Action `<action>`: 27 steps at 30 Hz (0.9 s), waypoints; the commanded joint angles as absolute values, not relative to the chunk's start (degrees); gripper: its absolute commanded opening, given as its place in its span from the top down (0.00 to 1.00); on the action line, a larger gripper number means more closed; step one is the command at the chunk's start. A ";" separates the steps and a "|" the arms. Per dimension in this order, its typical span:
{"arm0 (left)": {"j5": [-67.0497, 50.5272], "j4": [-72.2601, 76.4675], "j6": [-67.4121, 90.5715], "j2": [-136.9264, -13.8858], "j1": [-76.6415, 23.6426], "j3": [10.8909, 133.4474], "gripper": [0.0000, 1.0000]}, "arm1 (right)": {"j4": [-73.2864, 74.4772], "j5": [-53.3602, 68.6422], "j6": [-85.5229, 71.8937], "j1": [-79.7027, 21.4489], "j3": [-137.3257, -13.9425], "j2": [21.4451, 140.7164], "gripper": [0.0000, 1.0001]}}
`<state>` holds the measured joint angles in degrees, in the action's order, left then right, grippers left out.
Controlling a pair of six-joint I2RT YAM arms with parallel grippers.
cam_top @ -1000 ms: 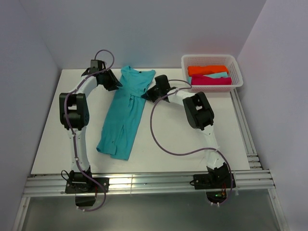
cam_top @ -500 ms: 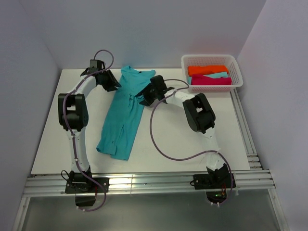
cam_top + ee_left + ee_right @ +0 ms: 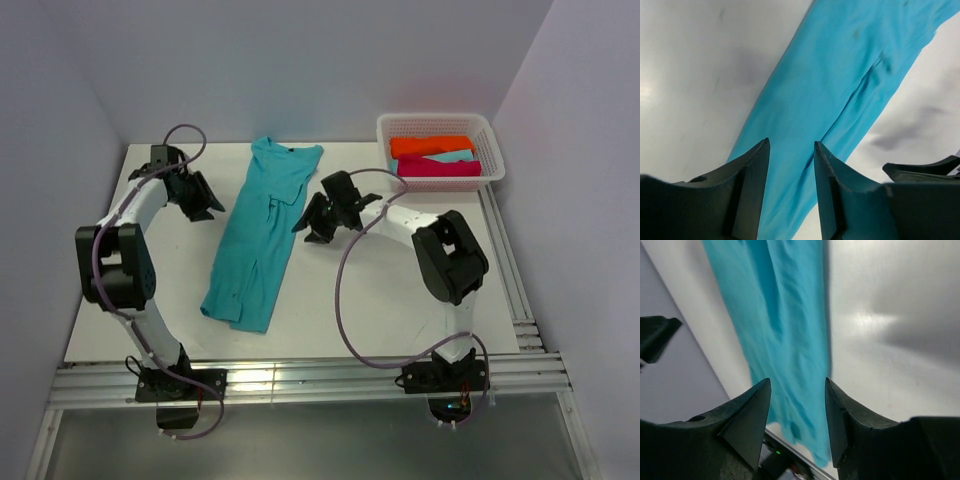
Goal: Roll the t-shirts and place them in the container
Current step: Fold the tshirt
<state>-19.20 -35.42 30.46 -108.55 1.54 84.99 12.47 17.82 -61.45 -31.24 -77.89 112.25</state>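
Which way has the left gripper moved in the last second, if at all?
Yes. The left gripper has drawn away from the shoulder of the turquoise t-shirt, leftward and toward the near edge of the table.

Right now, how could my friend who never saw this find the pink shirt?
Look to the far right corner of the table, where a white lattice basket sits. Inside, the magenta shirt lies at the near side, in front of the pale turquoise shirt and the orange shirt.
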 commanded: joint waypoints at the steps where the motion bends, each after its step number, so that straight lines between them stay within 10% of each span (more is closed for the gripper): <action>1: -18.46 -39.37 28.12 -99.44 2.28 78.33 0.53 | 13.89 18.20 -56.60 -35.94 -73.13 107.41 0.46; 24: -10.81 -42.10 28.74 -85.34 1.67 52.29 0.48 | 9.84 14.85 -71.28 -52.91 -68.11 115.31 0.53; 27: -10.63 -41.66 29.27 -86.92 1.41 51.86 0.50 | 10.80 14.33 -71.19 -53.26 -69.34 116.45 0.69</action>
<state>-12.19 -41.87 28.42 -86.50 1.83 52.38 8.97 17.32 -70.50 -52.29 -68.10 113.97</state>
